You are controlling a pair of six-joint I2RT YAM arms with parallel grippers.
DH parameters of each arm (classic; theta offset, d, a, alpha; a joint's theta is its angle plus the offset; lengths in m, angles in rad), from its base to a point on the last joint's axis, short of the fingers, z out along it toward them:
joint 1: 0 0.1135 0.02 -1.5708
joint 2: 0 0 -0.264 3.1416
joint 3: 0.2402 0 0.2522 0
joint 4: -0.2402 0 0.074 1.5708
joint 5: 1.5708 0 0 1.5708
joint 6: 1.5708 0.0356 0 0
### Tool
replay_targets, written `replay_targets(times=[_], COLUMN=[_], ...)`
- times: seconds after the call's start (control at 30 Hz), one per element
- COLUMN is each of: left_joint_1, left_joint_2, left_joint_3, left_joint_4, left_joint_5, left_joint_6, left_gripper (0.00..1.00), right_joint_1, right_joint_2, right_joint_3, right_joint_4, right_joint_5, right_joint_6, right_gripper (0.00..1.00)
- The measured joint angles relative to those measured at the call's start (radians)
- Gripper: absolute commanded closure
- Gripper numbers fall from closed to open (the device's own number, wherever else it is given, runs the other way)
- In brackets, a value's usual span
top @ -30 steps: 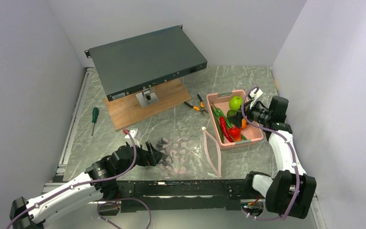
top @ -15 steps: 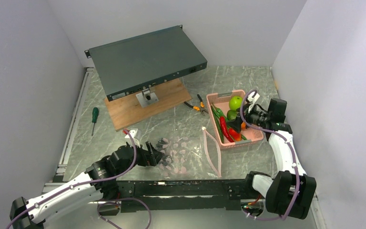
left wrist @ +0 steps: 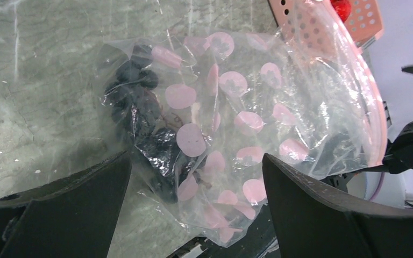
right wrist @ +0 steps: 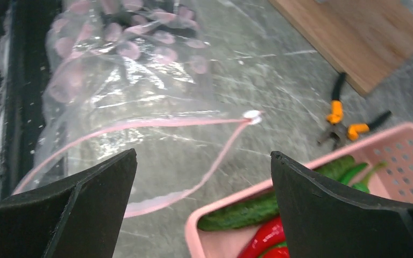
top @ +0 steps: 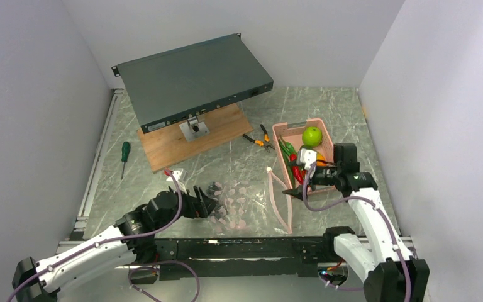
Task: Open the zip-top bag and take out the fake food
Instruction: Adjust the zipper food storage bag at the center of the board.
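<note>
My left tool [left wrist: 196,158] is gaping beside the clear pink-dotted plastic bag [left wrist: 236,107]. My right tool [right wrist: 203,156] is hovering spread above its mouth.

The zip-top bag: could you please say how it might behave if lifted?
The zip-top bag looks thin and crumpled, so it would probably sag. The dark grapes bunched at one end would likely weigh that side down.

Light diffuse and even, no clear source; top view bright and sharp, shadows faint on table [top: 327,107]. My left fingers [left wrist: 54,215] dark, blurred up close. Zip-top bag [left wrist: 236,134] glares white along creases. Right wrist view softer: pliers [right wrist: 336,115], basket [right wrist: 403,153] slightly smeared.
</note>
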Motion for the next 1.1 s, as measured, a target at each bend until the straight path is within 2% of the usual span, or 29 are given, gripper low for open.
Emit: replay_targets(times=[0.27,0.43,0.6,0.83,0.93,1.1], left_joint_1=[0.0,0.0,0.0,0.002,0.005,0.006], left_joint_2=[0.038,0.059,0.145,0.306,0.368,0.46], left_joint_3=[0.0,0.0,0.0,0.0,0.008,0.01], left_joint_4=[0.0,0.0,0.006,0.097,0.165,0.294], left_joint_5=[-0.027,-0.06,-0.074,-0.063,-0.042,0.017], left_joint_6=[-0.013,-0.019,-0.019,-0.015,-0.013,-0.015], left_gripper=[0.18,0.3,0.56,0.83,0.91,0.97], right_joint_1=[0.106,0.169,0.266,0.35,0.375,0.433], right_joint_2=[-0.022,0.002,0.069,0.15,0.174,0.235], right_joint_3=[-0.052,-0.061,-0.062,-0.085,-0.092,-0.092], right_joint_4=[-0.032,-0.03,-0.028,0.013,0.036,0.09], right_joint_5=[0.052,0.093,0.156,0.234,0.241,0.266], right_joint_6=[-0.072,-0.088,-0.095,-0.082,-0.062,-0.021], right_gripper=[0.46,0.62,0.66,0.63,0.61,0.59])
